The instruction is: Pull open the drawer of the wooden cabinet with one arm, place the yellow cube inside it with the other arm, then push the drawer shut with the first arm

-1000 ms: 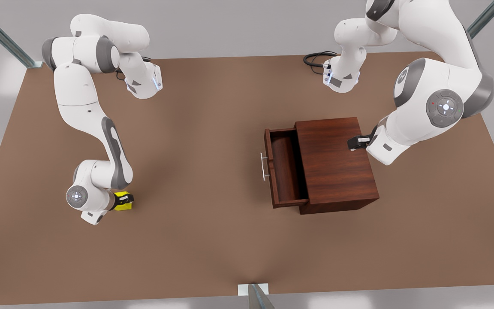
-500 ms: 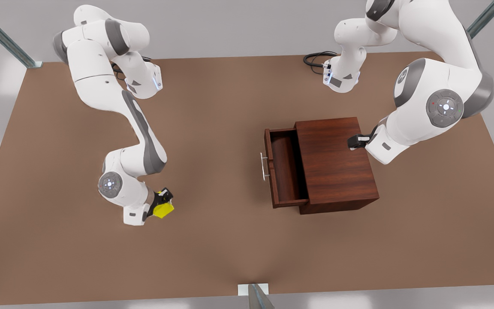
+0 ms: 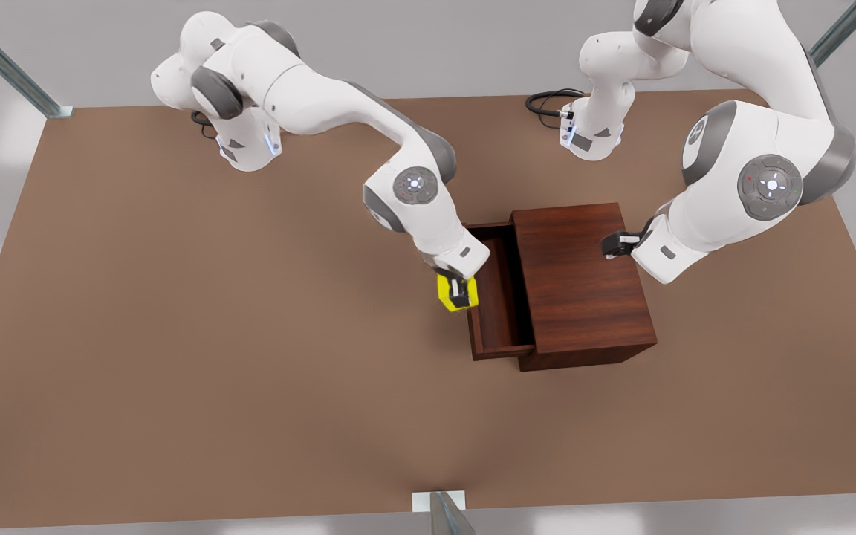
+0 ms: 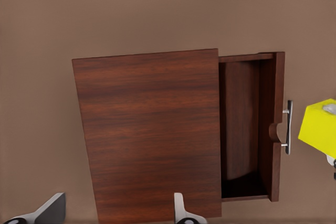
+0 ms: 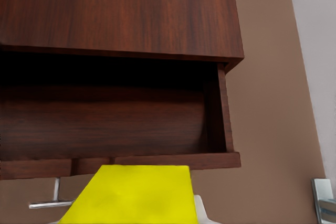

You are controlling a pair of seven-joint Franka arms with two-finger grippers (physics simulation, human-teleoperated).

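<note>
Your right gripper [image 3: 458,291] is clamped on the cube [image 3: 457,290], which hangs just over the drawer's [image 3: 498,297] front edge, above the handle [image 4: 287,127], and is not yet over the tray. Carry it a little further toward the cabinet [image 3: 580,286] so it sits squarely above the open cavity, then lower it below the drawer's rim before letting go (a drop from up here could bounce it out). The left gripper [image 3: 616,245] waits over the cabinet top at the far side, its fingers [image 4: 181,211] spread and apparently empty, though they are cropped. Keep it clear until the cube is in.
</note>
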